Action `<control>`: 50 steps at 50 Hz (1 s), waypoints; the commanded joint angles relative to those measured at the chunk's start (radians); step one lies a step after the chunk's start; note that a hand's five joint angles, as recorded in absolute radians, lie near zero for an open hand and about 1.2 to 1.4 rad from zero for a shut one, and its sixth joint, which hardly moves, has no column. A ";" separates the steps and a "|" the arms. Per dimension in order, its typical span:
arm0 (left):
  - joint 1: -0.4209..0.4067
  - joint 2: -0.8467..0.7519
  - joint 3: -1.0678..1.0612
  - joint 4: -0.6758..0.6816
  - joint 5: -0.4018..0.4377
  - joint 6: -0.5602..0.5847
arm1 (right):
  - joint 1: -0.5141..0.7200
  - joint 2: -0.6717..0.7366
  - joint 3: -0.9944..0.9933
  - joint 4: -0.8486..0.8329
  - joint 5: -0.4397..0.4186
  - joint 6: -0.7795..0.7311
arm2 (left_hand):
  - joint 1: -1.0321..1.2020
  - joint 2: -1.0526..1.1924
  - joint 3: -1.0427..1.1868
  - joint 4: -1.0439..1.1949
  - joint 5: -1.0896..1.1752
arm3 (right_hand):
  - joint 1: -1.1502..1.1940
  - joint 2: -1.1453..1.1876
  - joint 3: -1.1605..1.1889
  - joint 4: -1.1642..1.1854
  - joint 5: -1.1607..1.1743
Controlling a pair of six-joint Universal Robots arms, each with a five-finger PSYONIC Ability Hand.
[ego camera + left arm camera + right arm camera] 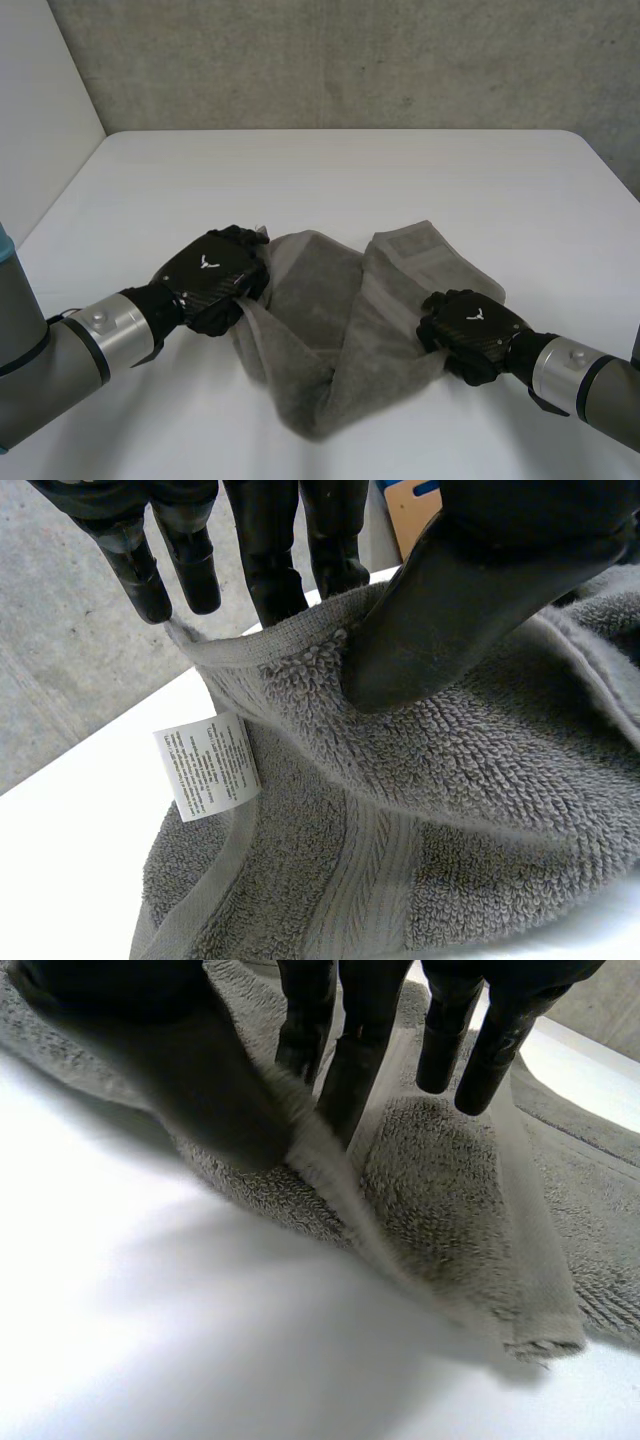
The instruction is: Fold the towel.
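My left hand (212,270) pinches the grey towel (330,320) at an edge near its care label (207,765), my right hand (470,325) pinches the opposite edge, towel sagging rumpled on the desk (350,170) between them; no clean fold yet, I judge.

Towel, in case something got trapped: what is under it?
The towel lies on the table, edges pinched by left hand and right hand. Anything beneath its bunched middle is covered.
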 commanded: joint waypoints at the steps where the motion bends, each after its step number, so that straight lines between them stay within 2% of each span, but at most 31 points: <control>1: 0.009 0.020 -0.003 -0.005 0.000 -0.042 | -0.008 -0.010 -0.014 0.020 0.009 0.016 | 0.101 0.068 -0.052 -0.059 0.080 | 0.116 0.101 -0.043 -0.076 0.109; 3: 0.016 0.029 -0.005 -0.008 0.000 -0.051 | -0.013 -0.024 -0.017 0.046 0.012 0.016 | 0.101 0.068 -0.052 -0.059 0.080 | 0.116 0.101 -0.043 -0.076 0.109; 5: 0.034 0.060 -0.017 -0.011 0.000 -0.056 | -0.020 -0.103 -0.043 0.162 0.013 0.013 | 0.101 0.068 -0.052 -0.059 0.080 | 0.116 0.101 -0.043 -0.076 0.109; 8: 0.063 0.095 -0.020 -0.018 -0.005 -0.059 | -0.033 -0.140 -0.060 0.243 0.015 0.005 | 0.101 0.068 -0.052 -0.059 0.080 | 0.116 0.101 -0.043 -0.076 0.109; 10: 0.080 0.106 -0.023 -0.025 -0.008 -0.059 | -0.049 -0.185 -0.083 0.371 0.020 -0.018 | 0.101 0.068 -0.052 -0.059 0.080 | 0.116 0.101 -0.043 -0.076 0.109; 11: 0.080 0.106 -0.023 -0.025 -0.008 -0.059 | -0.049 -0.185 -0.083 0.371 0.020 -0.018 | 0.101 0.068 -0.052 -0.059 0.080 | 0.116 0.101 -0.043 -0.076 0.109; 14: 0.111 0.115 -0.029 -0.048 -0.008 -0.057 | -0.057 -0.208 -0.107 0.427 0.059 -0.073 | 0.101 0.068 -0.052 -0.059 0.080 | 0.116 0.101 -0.043 -0.076 0.109; 16: 0.140 0.112 -0.022 -0.061 -0.008 -0.051 | -0.045 -0.214 -0.150 0.434 0.154 -0.154 | 0.101 0.068 -0.052 -0.059 0.080 | 0.116 0.101 -0.043 -0.076 0.109; 19: 0.152 0.104 -0.009 -0.061 -0.008 -0.054 | -0.039 -0.211 -0.192 0.442 0.207 -0.174 | 0.101 0.068 -0.052 -0.059 0.080 | 0.116 0.101 -0.043 -0.076 0.109; 21: 0.160 0.078 0.038 -0.056 -0.009 -0.056 | -0.001 -0.176 -0.306 0.443 0.274 -0.164 | 0.101 0.068 -0.052 -0.059 0.080 | 0.116 0.101 -0.043 -0.076 0.109; 22: 0.160 0.078 0.038 -0.056 -0.009 -0.056 | 0.000 -0.176 -0.307 0.443 0.274 -0.164 | 0.101 0.068 -0.052 -0.059 0.080 | 0.116 0.101 -0.043 -0.076 0.109; 24: 0.146 0.006 0.134 -0.053 -0.017 -0.054 | 0.071 -0.102 -0.468 0.442 0.285 -0.123 | 0.101 0.068 -0.052 -0.059 0.080 | 0.116 0.101 -0.043 -0.076 0.109; 25: 0.146 0.006 0.135 -0.053 -0.017 -0.054 | 0.072 -0.102 -0.469 0.442 0.285 -0.122 | 0.101 0.068 -0.052 -0.059 0.080 | 0.116 0.101 -0.043 -0.076 0.109; 27: 0.126 -0.069 0.298 -0.054 -0.047 -0.065 | 0.130 -0.015 -0.672 0.434 0.286 -0.080 | 0.101 0.068 -0.052 -0.059 0.080 | 0.116 0.101 -0.043 -0.076 0.109; 28: 0.126 -0.069 0.299 -0.054 -0.048 -0.065 | 0.130 -0.015 -0.673 0.434 0.286 -0.079 | 0.101 0.068 -0.052 -0.059 0.080 | 0.116 0.101 -0.043 -0.076 0.109; 29: 0.103 -0.104 0.399 -0.051 -0.072 -0.076 | 0.156 0.023 -0.795 0.431 0.296 -0.064 | 0.101 0.068 -0.052 -0.059 0.080 | 0.116 0.101 -0.043 -0.076 0.109; 30: 0.103 -0.104 0.400 -0.051 -0.072 -0.076 | 0.156 0.024 -0.796 0.431 0.296 -0.064 | 0.101 0.068 -0.052 -0.059 0.080 | 0.116 0.101 -0.043 -0.076 0.109; 32: 0.060 -0.155 0.629 -0.050 -0.136 -0.125 | 0.190 0.074 -1.083 0.404 0.305 -0.024 | 0.101 0.068 -0.052 -0.059 0.080 | 0.116 0.101 -0.043 -0.076 0.109; 33: 0.060 -0.155 0.630 -0.050 -0.137 -0.125 | 0.190 0.074 -1.084 0.404 0.305 -0.024 | 0.101 0.068 -0.052 -0.059 0.080 | 0.116 0.101 -0.043 -0.076 0.109; 35: 0.033 -0.155 0.807 -0.001 -0.190 -0.171 | 0.202 0.065 -1.294 0.273 0.349 0.092 | 0.101 0.068 -0.052 -0.059 0.080 | 0.116 0.101 -0.043 -0.076 0.109; 38: 0.037 -0.141 0.847 0.065 -0.209 -0.197 | 0.202 0.037 -1.319 0.184 0.382 0.172 | 0.101 0.068 -0.052 -0.059 0.080 | 0.116 0.101 -0.043 -0.076 0.109; 39: 0.037 -0.105 0.848 0.144 -0.225 -0.229 | 0.201 -0.004 -1.301 0.116 0.394 0.239 | 0.101 0.068 -0.052 -0.059 0.080 | 0.116 0.101 -0.043 -0.076 0.109; 40: 0.040 -0.050 0.828 0.216 -0.230 -0.276 | 0.192 -0.037 -1.258 0.080 0.391 0.279 | 0.101 0.068 -0.052 -0.059 0.080 | 0.116 0.101 -0.043 -0.076 0.109; 41: 0.040 -0.049 0.828 0.217 -0.230 -0.277 | 0.191 -0.038 -1.258 0.080 0.391 0.280 | 0.101 0.068 -0.052 -0.059 0.080 | 0.116 0.101 -0.043 -0.076 0.109; 43: 0.057 0.033 0.735 0.316 -0.217 -0.376 | 0.178 -0.077 -1.124 0.072 0.356 0.289 | 0.101 0.068 -0.052 -0.059 0.080 | 0.116 0.101 -0.043 -0.076 0.109; 44: 0.057 0.034 0.735 0.317 -0.216 -0.376 | 0.178 -0.078 -1.123 0.072 0.356 0.289 | 0.101 0.068 -0.052 -0.059 0.080 | 0.116 0.101 -0.043 -0.076 0.109; 45: 0.072 0.053 0.671 0.335 -0.209 -0.410 | 0.161 -0.100 -1.041 0.072 0.337 0.287 | 0.101 0.068 -0.052 -0.059 0.080 | 0.116 0.101 -0.043 -0.076 0.109; 46: 0.094 0.058 0.599 0.344 -0.198 -0.428 | 0.161 -0.101 -1.040 0.072 0.337 0.287 | 0.101 0.068 -0.052 -0.059 0.080 | 0.116 0.101 -0.043 -0.076 0.109; 48: 0.115 0.069 0.522 0.346 -0.186 -0.426 | 0.112 -0.169 -0.867 0.048 0.305 0.275 | 0.101 0.068 -0.052 -0.059 0.080 | 0.116 0.101 -0.043 -0.076 0.109; 49: 0.115 0.069 0.521 0.346 -0.186 -0.426 | 0.112 -0.170 -0.867 0.048 0.305 0.275 | 0.101 0.068 -0.052 -0.059 0.080 | 0.116 0.101 -0.043 -0.076 0.109; 50: 0.123 0.078 0.441 0.349 -0.163 -0.415 | 0.092 -0.200 -0.782 0.022 0.281 0.261 | 0.101 0.068 -0.052 -0.059 0.080 | 0.116 0.101 -0.043 -0.076 0.109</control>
